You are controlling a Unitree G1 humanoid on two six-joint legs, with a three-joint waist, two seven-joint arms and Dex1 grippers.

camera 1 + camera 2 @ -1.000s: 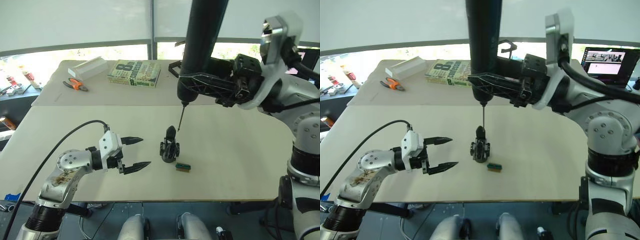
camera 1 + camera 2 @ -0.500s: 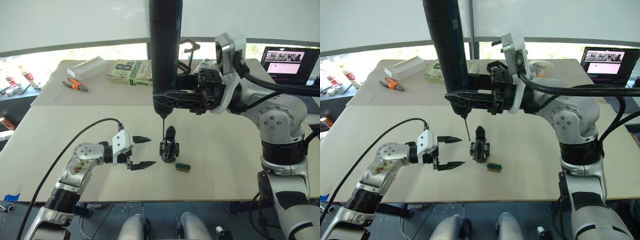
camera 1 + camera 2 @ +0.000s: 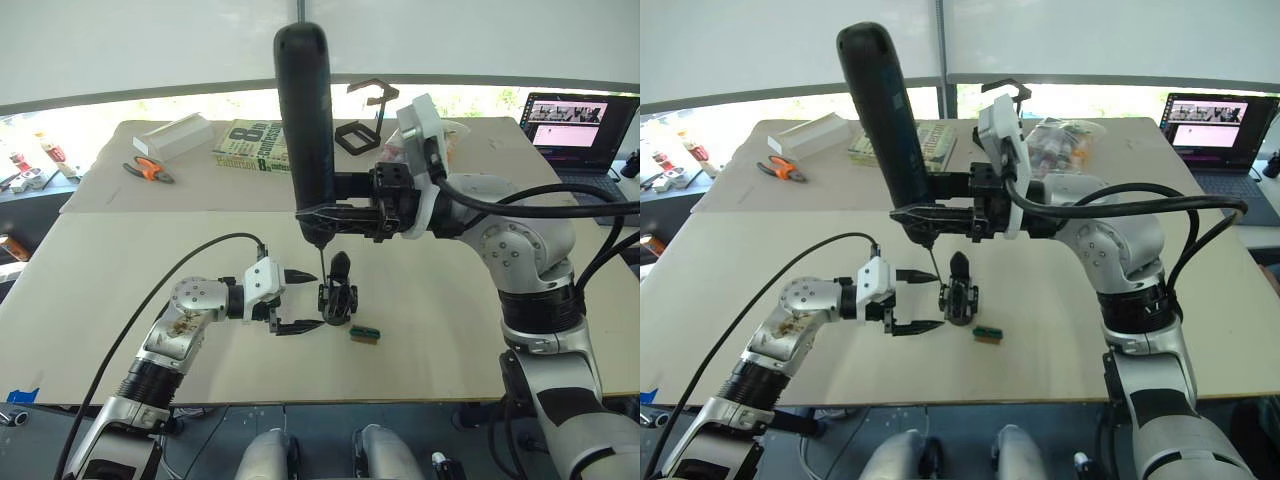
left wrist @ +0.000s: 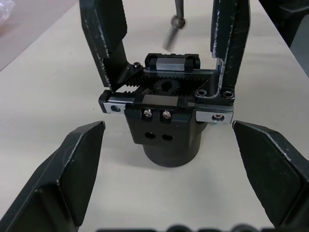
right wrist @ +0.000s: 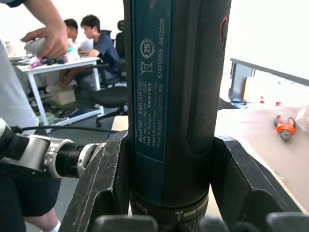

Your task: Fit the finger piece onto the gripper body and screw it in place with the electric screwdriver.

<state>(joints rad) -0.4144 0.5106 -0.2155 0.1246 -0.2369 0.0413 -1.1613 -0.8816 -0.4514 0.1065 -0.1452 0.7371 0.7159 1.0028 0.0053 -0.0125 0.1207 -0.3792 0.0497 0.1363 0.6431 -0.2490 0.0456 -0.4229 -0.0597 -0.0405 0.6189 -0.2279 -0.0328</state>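
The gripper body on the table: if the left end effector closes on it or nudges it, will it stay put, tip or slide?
The gripper body stands free on the table on a narrow round base, nothing clamping it, so a nudge would probably slide it. Its fingers rise tall above that base, so a high push may tip it. It looks rigid, so the open left end effector should grip it firmly.
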